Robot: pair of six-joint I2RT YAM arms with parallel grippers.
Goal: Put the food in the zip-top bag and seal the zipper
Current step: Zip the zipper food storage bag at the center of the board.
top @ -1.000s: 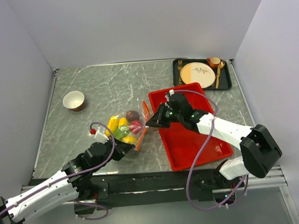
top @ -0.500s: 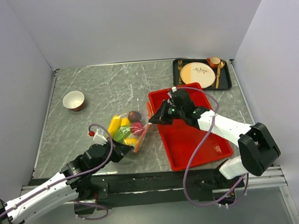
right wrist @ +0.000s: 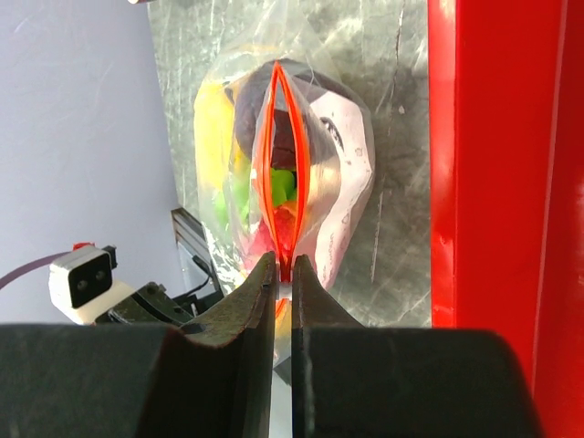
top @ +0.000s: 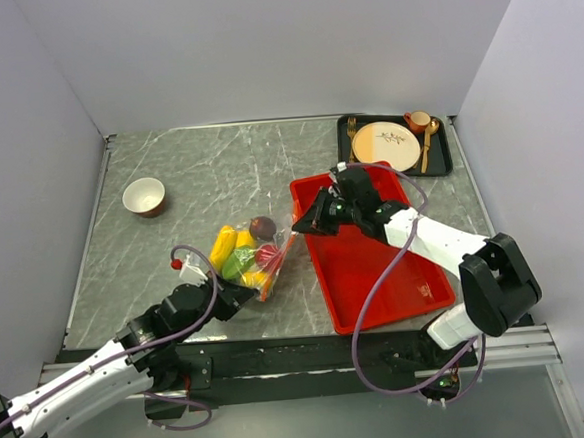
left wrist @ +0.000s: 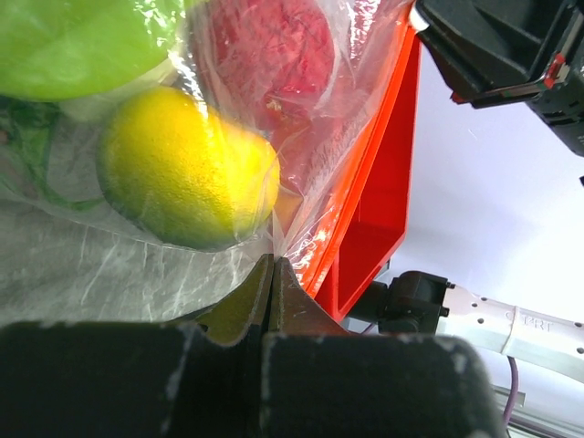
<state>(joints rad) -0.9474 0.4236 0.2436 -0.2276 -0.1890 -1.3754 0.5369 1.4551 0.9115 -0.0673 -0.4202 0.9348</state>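
The clear zip-top bag [top: 242,255] lies on the marble table left of the red tray, holding the food: a yellow lemon [left wrist: 187,169], a red fruit [left wrist: 269,46], a green piece [left wrist: 73,46] and a dark round one [top: 261,226]. My left gripper [top: 245,288] is shut on the bag's near plastic corner [left wrist: 272,260]. My right gripper [top: 298,228] is shut on the far end of the orange-red zipper [right wrist: 285,265], with something white at the pinch. Beyond the jaws the zipper's two strips [right wrist: 276,137] stand parted, so the mouth gapes.
The red tray [top: 375,263] lies right of the bag, under my right arm. A dark tray with a cream plate [top: 385,144], gold cutlery and a small cup sits at the back right. A white bowl [top: 143,196] stands at the back left.
My right gripper has moved slightly away and to the right with the zipper end. The bag has shifted and stretched between the two grippers. The left arm has drawn back a little.
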